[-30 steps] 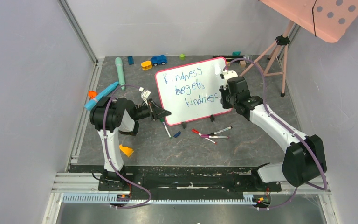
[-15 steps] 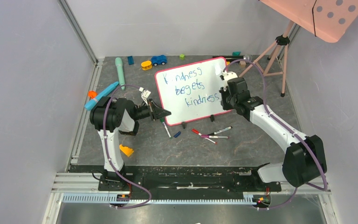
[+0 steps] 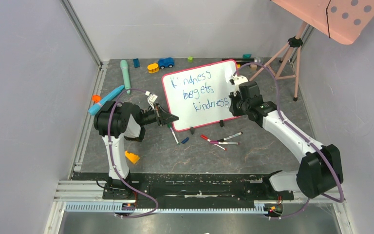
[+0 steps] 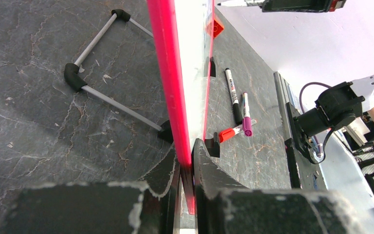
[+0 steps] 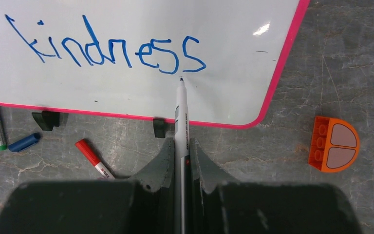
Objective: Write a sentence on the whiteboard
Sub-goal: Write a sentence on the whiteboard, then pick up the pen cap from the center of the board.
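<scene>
In the middle of the top view: a big shiny white whiteboard (image 3: 181,111) with a thin pink-red frame, standing up on small black feet on the dark grey stone-look counter (image 3: 253,151). Written on it in blue, in three lines: the sentence (image 3: 198,91) "Kindness begets kindness".

At the bottom of the left wrist view: the left end effector (image 4: 187,155), clenched tight on the pink-red edge of the board, one finger on each side. Seen from the top, at the board's lower left corner.

At the bottom middle of the right wrist view: the right end effector (image 5: 181,146), clenched on a white marker pen (image 5: 180,109) with a dark tip, pointing up the frame. Tip just under the last "s" of the bottom word. Touching the board or not: hard to tell.

Lying on the counter below the board: a red-capped marker (image 5: 90,155) and a small blue cap (image 5: 23,142). At the right of that frame, an orange half-round toy block (image 5: 335,144).
</scene>
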`<action>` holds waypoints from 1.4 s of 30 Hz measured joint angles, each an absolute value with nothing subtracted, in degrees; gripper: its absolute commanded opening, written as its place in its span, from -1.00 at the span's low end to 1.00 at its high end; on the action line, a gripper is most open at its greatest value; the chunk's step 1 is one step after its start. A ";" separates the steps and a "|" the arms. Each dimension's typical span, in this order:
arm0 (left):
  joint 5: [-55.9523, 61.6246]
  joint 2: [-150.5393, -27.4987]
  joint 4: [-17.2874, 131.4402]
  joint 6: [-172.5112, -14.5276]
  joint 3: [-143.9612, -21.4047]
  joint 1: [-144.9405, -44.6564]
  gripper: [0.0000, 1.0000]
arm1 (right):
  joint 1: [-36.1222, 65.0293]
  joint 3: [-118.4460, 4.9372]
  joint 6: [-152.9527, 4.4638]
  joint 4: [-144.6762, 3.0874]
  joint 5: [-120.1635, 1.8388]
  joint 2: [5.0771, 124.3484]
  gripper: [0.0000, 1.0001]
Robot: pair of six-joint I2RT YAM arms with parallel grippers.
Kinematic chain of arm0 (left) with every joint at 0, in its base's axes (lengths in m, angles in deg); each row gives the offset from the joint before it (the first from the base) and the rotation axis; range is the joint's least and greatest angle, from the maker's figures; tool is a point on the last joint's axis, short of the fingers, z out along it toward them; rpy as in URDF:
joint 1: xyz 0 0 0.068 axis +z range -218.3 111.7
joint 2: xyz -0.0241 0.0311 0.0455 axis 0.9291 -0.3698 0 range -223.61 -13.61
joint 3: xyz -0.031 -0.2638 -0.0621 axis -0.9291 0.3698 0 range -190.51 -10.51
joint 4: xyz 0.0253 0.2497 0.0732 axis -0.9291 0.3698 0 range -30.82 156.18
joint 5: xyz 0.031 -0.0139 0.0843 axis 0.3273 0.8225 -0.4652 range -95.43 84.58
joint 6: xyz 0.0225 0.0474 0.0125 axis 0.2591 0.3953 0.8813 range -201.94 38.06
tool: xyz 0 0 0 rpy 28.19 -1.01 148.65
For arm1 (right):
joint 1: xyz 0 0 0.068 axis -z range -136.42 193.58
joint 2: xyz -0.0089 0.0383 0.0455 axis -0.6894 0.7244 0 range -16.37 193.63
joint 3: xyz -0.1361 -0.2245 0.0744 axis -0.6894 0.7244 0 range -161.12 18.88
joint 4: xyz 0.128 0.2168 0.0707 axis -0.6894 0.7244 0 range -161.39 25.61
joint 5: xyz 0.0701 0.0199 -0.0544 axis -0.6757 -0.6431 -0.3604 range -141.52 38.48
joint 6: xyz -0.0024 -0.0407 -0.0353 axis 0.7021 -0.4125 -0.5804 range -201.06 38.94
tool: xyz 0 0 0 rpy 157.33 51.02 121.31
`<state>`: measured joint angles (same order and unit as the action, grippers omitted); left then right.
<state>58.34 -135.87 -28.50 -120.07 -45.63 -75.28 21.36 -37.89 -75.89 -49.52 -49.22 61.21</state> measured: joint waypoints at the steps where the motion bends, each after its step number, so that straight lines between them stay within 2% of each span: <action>1: 58.34 -135.87 -28.50 -120.07 -45.63 -75.28 -0.85 | 21.36 -37.89 -75.72 -49.06 -49.30 60.60 -1.00; 2: 58.34 -135.87 -28.50 -120.07 -45.63 -75.28 -0.80 | 21.36 -37.89 -75.63 -48.60 -49.35 59.79 -1.00; 3: 58.32 -135.87 -28.50 -120.07 -45.63 -75.28 -0.59 | 21.36 -37.89 -75.50 -48.06 -49.35 58.70 -1.00; 5: 58.26 -135.87 -28.50 -119.98 -45.61 -75.28 -0.36 | 21.36 -37.89 -75.10 -47.25 -49.41 56.27 -1.00; 13: 56.33 -135.89 -28.35 -116.09 -45.06 -74.87 0.04 | 21.41 -37.89 -74.60 -45.13 -49.52 50.09 -1.00; 16: 56.03 -135.89 -28.19 -115.37 -45.06 -74.74 0.34 | 21.45 -37.94 -74.62 -43.69 -49.26 49.96 -1.00; 22: 56.22 -136.42 -27.73 -113.73 -45.06 -73.95 0.62 | 21.47 -39.99 -74.71 -40.06 -49.06 49.96 -1.00; 25: 56.48 -136.48 -27.65 -113.56 -45.06 -73.77 0.86 | 21.47 -41.54 -74.71 -39.31 -48.91 49.78 -1.00; 30: 57.71 -135.21 -27.01 -113.58 -44.88 -73.77 0.99 | 21.47 -42.59 -74.69 -38.68 -48.82 47.22 -1.00; 42: 56.13 -119.74 -27.01 -116.42 -35.31 -73.51 0.99 | 21.47 -42.61 -73.99 -36.98 -48.67 42.13 -1.00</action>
<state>56.13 -119.74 -27.01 -116.42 -35.31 -73.51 21.47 -42.61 -73.99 -36.98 -48.67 42.13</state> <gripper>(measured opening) 0.993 0.112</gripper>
